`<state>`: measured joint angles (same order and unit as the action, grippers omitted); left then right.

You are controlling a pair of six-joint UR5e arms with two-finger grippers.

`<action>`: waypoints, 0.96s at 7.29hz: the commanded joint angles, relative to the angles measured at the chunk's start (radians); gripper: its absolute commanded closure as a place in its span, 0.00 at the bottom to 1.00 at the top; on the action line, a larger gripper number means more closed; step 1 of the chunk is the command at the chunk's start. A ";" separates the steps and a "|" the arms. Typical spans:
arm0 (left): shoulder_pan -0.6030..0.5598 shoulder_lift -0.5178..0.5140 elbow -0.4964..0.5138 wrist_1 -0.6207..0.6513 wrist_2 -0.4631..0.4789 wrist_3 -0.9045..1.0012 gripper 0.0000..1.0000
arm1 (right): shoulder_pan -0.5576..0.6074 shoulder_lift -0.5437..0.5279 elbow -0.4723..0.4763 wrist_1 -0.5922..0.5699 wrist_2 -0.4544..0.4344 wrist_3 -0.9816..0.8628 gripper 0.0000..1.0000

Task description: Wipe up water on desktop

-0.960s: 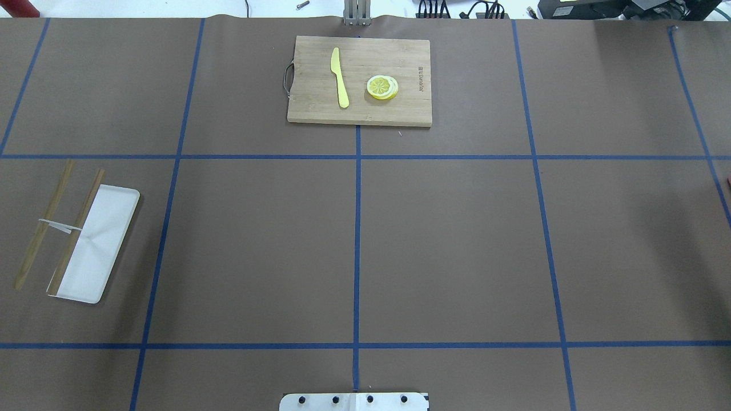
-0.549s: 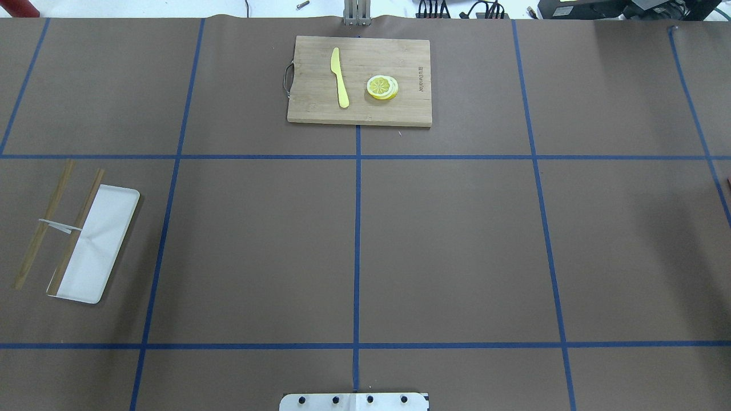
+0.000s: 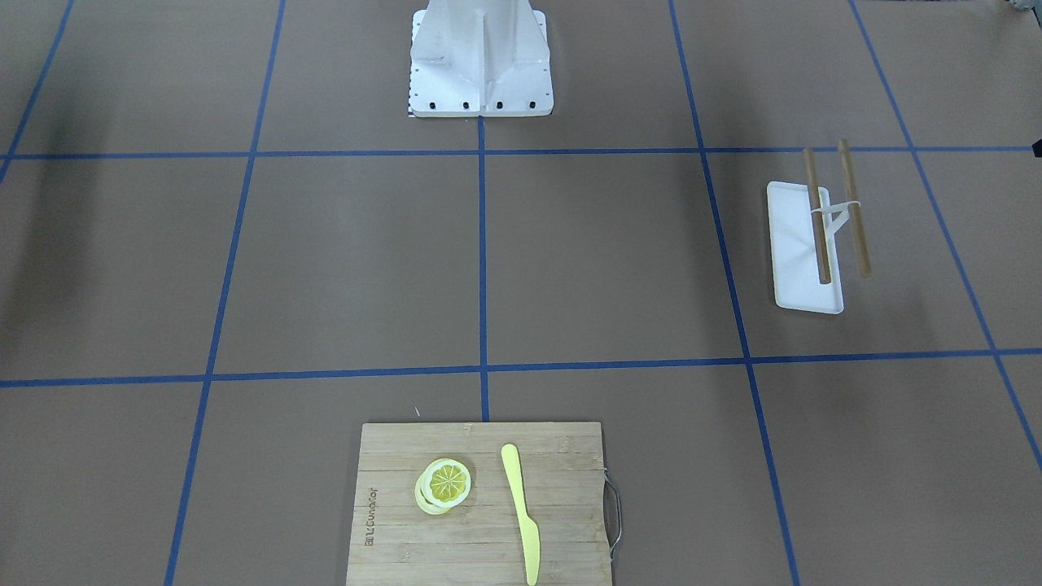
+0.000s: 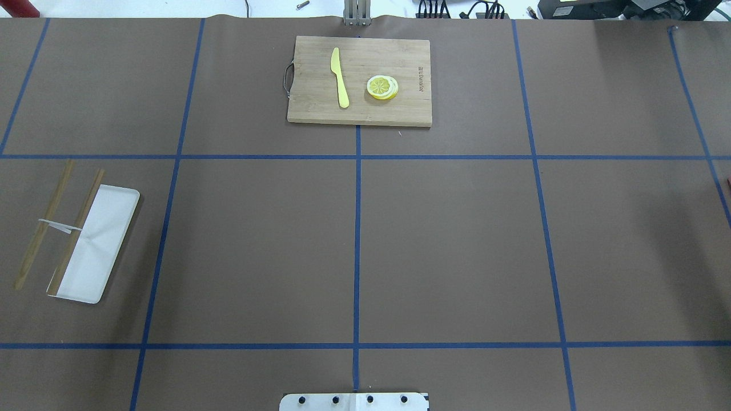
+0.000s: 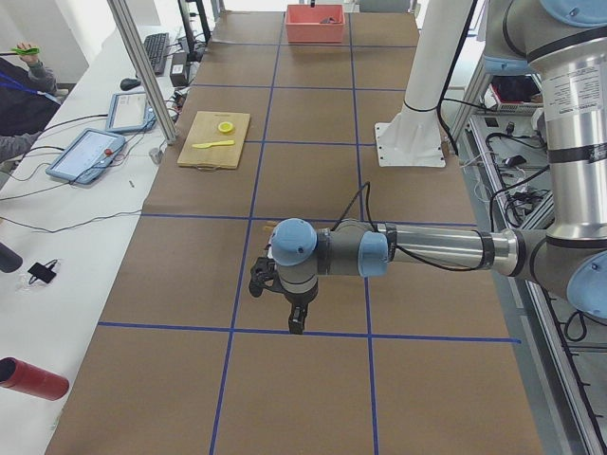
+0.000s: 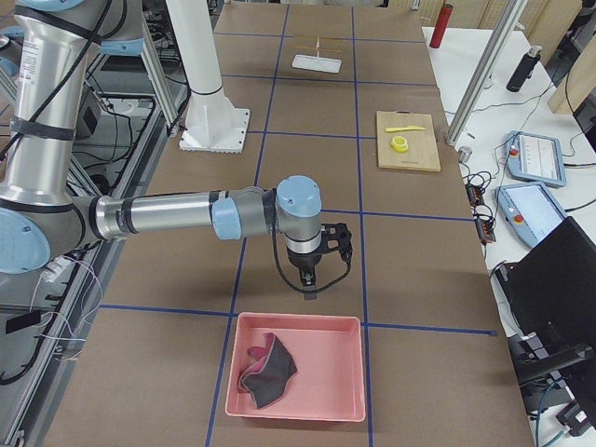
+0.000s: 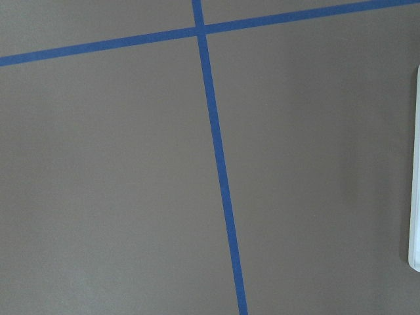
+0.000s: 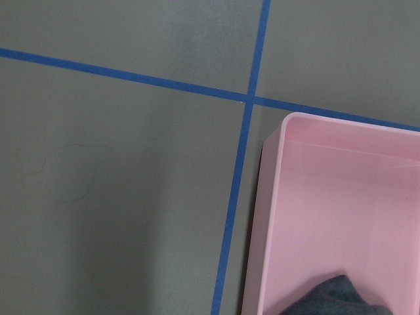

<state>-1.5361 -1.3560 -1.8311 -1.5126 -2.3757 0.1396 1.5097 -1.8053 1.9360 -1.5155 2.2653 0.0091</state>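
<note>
Nothing has shifted; the right gripper (image 6: 310, 282) hovers above the desktop (image 6: 419, 279).

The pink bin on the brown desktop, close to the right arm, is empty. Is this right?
No. The pink bin on the brown desktop, close to the right arm, is not empty: a dark crumpled cloth lies in it, as the exterior right view shows.

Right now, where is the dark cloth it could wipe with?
In the exterior right view, the dark crumpled cloth lies inside the pink bin, at the near end of the desktop, on the robot's right side.
</note>
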 commanded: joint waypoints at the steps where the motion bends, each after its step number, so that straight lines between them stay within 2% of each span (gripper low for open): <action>1: 0.001 0.000 0.001 0.000 0.001 0.000 0.01 | 0.009 0.010 0.003 -0.009 0.005 0.000 0.00; 3: 0.001 0.000 0.001 0.002 0.001 0.002 0.01 | 0.009 0.047 0.008 -0.095 0.004 0.000 0.00; 7: 0.002 0.000 0.003 0.000 0.001 0.002 0.01 | 0.009 0.037 0.020 -0.086 0.000 0.000 0.00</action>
<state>-1.5340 -1.3560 -1.8298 -1.5118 -2.3746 0.1407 1.5186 -1.7675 1.9538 -1.6021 2.2657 0.0092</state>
